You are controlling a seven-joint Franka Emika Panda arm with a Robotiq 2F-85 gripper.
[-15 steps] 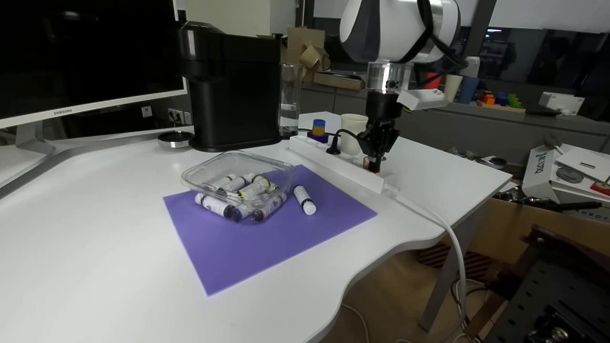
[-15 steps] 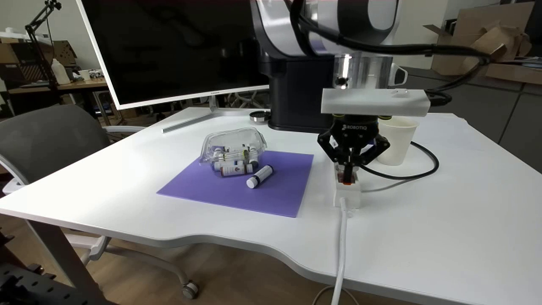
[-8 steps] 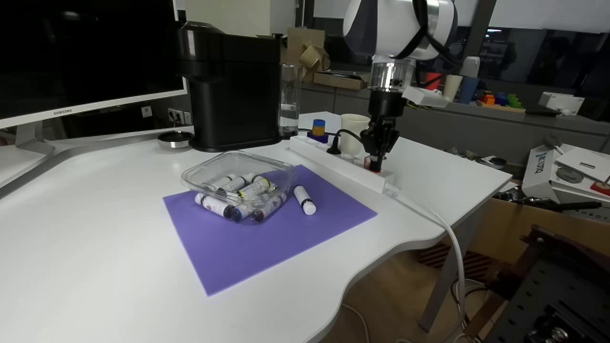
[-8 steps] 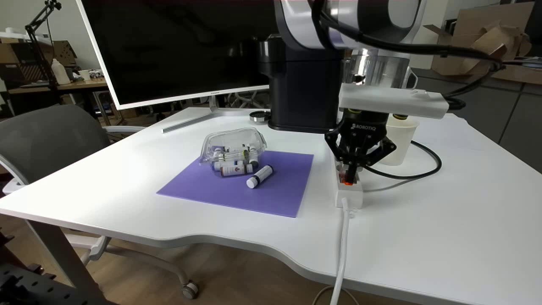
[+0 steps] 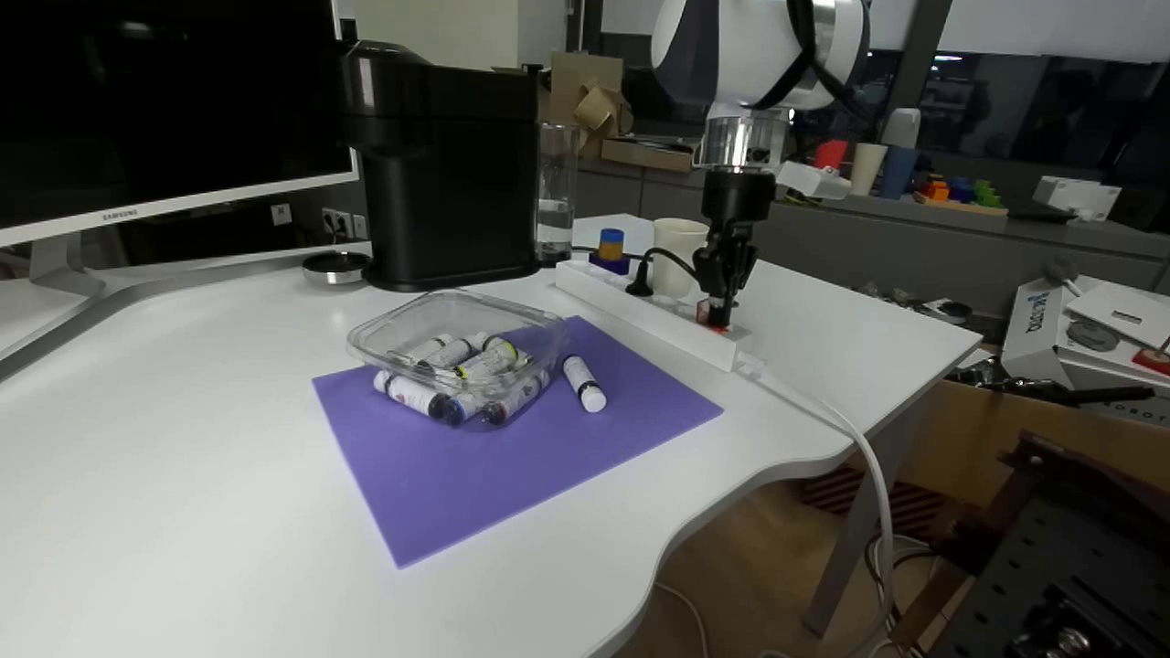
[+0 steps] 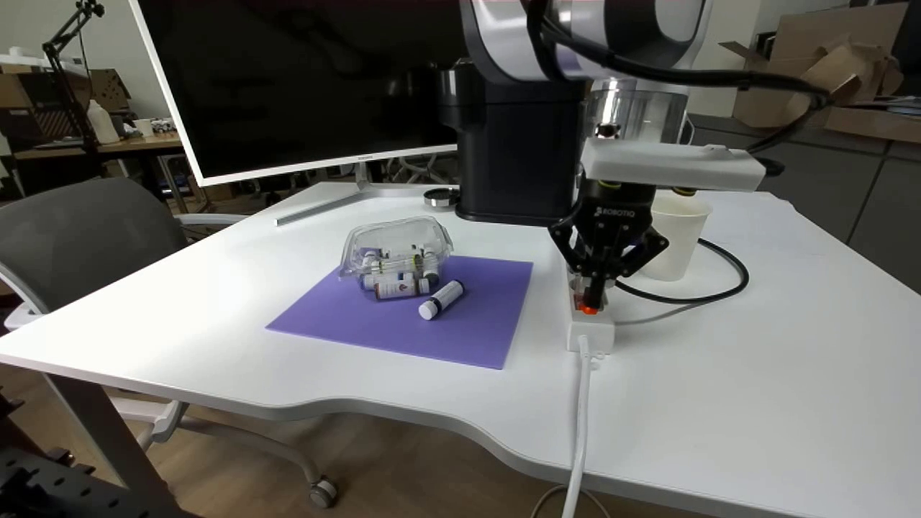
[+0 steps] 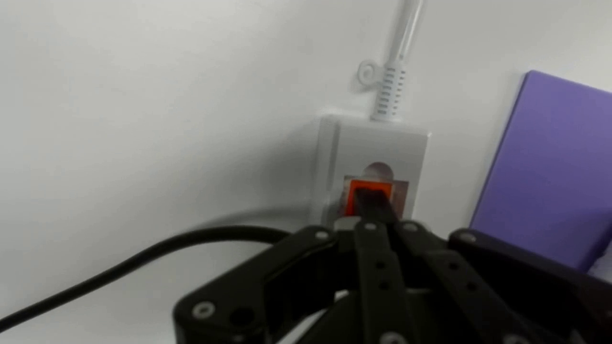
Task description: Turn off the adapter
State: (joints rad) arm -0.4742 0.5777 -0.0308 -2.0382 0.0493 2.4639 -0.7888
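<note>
The adapter is a long flat white block on the table, seen in both exterior views [image 5: 658, 325] [image 6: 591, 337] and in the wrist view [image 7: 382, 143]. Its red-orange switch [image 7: 372, 184] sits near the end where the white cord [image 6: 581, 424] leaves; it also shows in an exterior view [image 6: 588, 310]. My gripper [image 7: 373, 195] is shut and empty, tips pointing down onto the switch and hiding its middle. It also shows in both exterior views [image 5: 720, 322] [image 6: 593, 301], slightly tilted. The tips appear to touch the switch; how hard they press cannot be told.
A black plug [image 5: 641, 281] and cable stand in the adapter behind the gripper, with a white cup [image 6: 676, 237] close by. A purple mat [image 5: 530, 466] holds a clear tub [image 5: 457, 338] of markers and a loose marker [image 5: 585, 384]. A black appliance [image 5: 448, 174] stands behind.
The wrist has tilted and shifted slightly, with the fingertips staying at the switch. The adapter's end and cord moved a little sideways and back. The switch shows brighter orange beside the tips.
</note>
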